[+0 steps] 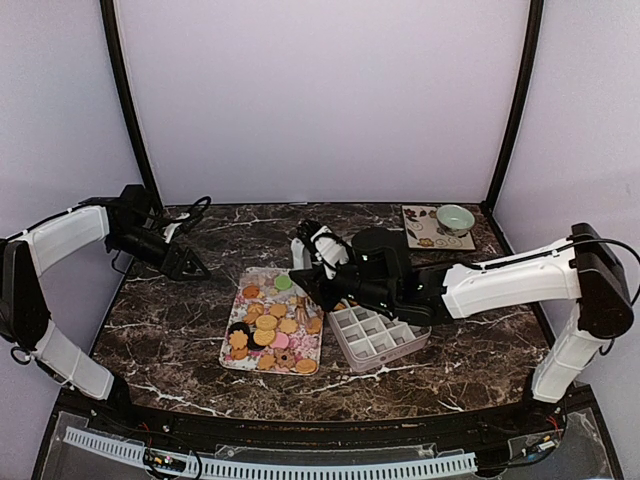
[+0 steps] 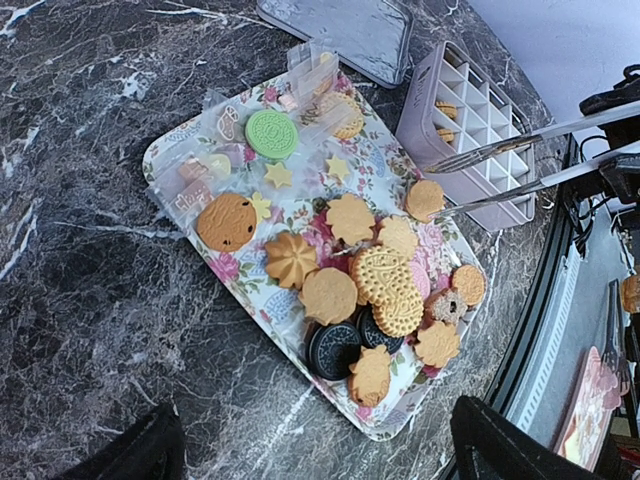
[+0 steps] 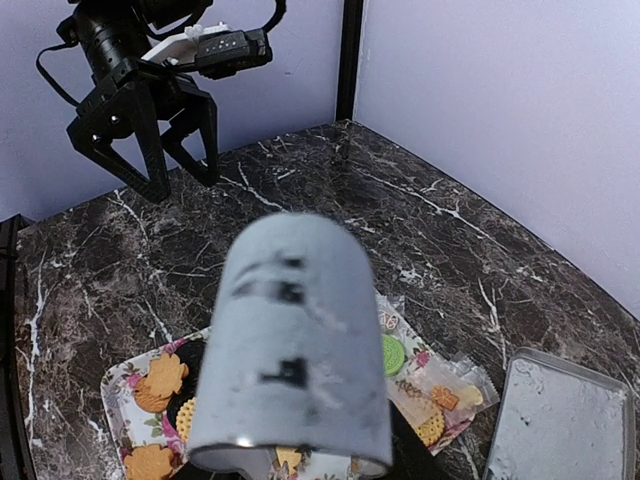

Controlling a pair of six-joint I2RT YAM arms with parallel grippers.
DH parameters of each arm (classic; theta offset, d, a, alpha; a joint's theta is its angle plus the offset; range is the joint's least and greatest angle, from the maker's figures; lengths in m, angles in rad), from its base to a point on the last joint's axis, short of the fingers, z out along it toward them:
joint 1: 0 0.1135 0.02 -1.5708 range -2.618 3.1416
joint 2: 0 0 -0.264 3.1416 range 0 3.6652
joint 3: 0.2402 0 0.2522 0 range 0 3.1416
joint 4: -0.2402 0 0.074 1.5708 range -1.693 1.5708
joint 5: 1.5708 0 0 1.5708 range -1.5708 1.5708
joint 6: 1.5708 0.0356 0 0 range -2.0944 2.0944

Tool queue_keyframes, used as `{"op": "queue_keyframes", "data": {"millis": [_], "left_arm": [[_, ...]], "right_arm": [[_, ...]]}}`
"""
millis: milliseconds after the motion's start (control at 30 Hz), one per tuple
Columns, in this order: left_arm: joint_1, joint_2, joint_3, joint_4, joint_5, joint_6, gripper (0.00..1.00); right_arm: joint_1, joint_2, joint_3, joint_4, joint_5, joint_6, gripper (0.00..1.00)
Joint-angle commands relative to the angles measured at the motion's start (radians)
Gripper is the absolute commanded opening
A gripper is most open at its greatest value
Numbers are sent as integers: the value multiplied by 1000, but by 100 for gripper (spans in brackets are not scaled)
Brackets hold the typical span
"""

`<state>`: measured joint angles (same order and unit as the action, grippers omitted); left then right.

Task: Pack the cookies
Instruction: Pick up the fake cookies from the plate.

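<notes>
Right pincer [image 1: 330, 287] is part-closed on the metal tongs [image 2: 470, 157]: the handle end is clamped and the tips are held apart. The tips are set at the tray's box-side edge, right by a round tan cookie [image 2: 425, 198]; whether it is touched cannot be told. Left pincer [image 3: 185, 178] is spread wide with nothing held, well apart over the counter [image 2: 90, 250]. The cookies [image 2: 385, 275] are mostly heaped on the floral tray [image 2: 160, 150]. A couple are seen in cells of the divided box [image 2: 418, 115], just beside the tray. The box lid [image 2: 340, 30] is laid off beyond it.

Step judged: pick-up of the next cookie, with the task early and most cells unfilled. For the next move, the tongs need to be squeezed squarely onto the tan cookie so it is not flipped or pushed off the rim. It then needs to be lifted, carried over an unfilled cell and released. The right wrist view is blocked in the middle by a blurred grey shape, so only what lies around it can be checked there.
</notes>
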<state>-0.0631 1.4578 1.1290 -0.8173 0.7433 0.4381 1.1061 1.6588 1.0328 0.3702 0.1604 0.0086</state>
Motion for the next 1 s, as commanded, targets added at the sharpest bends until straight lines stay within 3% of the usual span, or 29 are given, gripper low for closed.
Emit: {"op": "queue_keyframes", "data": {"millis": [0, 967], "left_arm": [[9, -39, -6, -26, 9, 17, 95], [11, -32, -4, -19, 23, 1, 95]], "right_arm": [[4, 31, 51, 85, -38, 25, 38], [-31, 98, 32, 54, -63, -12, 38]]}}
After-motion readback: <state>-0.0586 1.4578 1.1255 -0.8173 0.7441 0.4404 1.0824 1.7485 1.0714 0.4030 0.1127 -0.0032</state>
